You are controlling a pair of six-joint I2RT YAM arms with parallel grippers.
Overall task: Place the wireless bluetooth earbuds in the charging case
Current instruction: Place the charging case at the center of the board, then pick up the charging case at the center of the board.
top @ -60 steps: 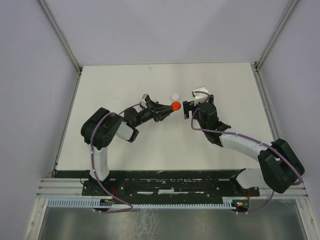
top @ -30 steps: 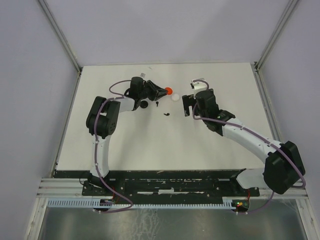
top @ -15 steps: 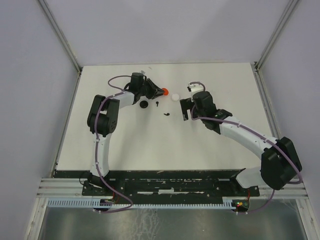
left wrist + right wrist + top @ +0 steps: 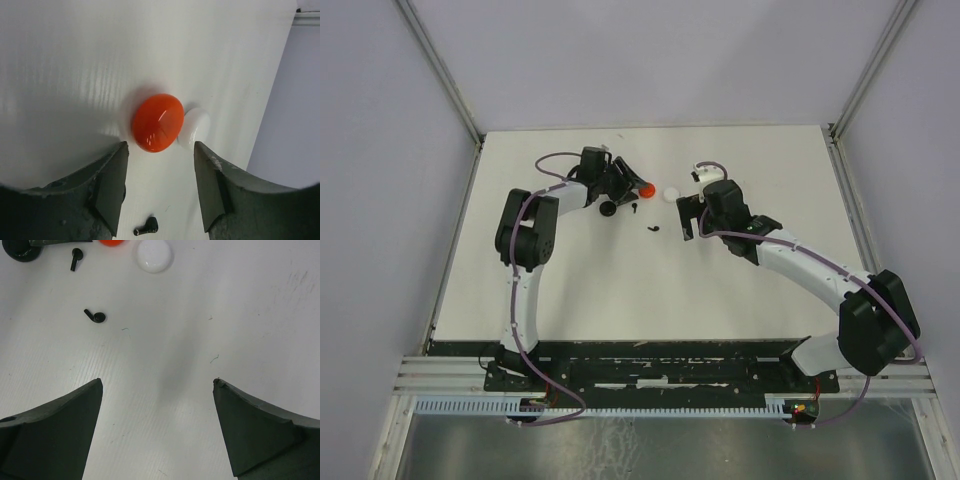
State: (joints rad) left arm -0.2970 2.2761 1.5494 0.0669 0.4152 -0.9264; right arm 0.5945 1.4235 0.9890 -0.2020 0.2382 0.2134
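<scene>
A red round charging case (image 4: 157,122) lies on the table, a small gap away from a white round case (image 4: 195,127). My left gripper (image 4: 160,147) is open just short of the red case, its jaws apart and holding nothing. A black earbud (image 4: 146,227) lies under it. From above, the left gripper (image 4: 628,187) sits beside the red case (image 4: 646,189); a black round case (image 4: 608,208) and two black earbuds (image 4: 634,207) (image 4: 653,229) lie close by. My right gripper (image 4: 158,382) is open and empty over bare table, short of the earbuds (image 4: 95,316) (image 4: 75,259) and the white case (image 4: 154,255).
White tabletop (image 4: 570,290) walled by pale panels left, right and behind. The two arms converge near the table's far middle, the right gripper (image 4: 686,215) close to the white case (image 4: 671,194). All small items cluster between the grippers.
My left gripper has opened and let go of the red case, which now rests on the table near the white case. The right gripper has edged slightly left.
</scene>
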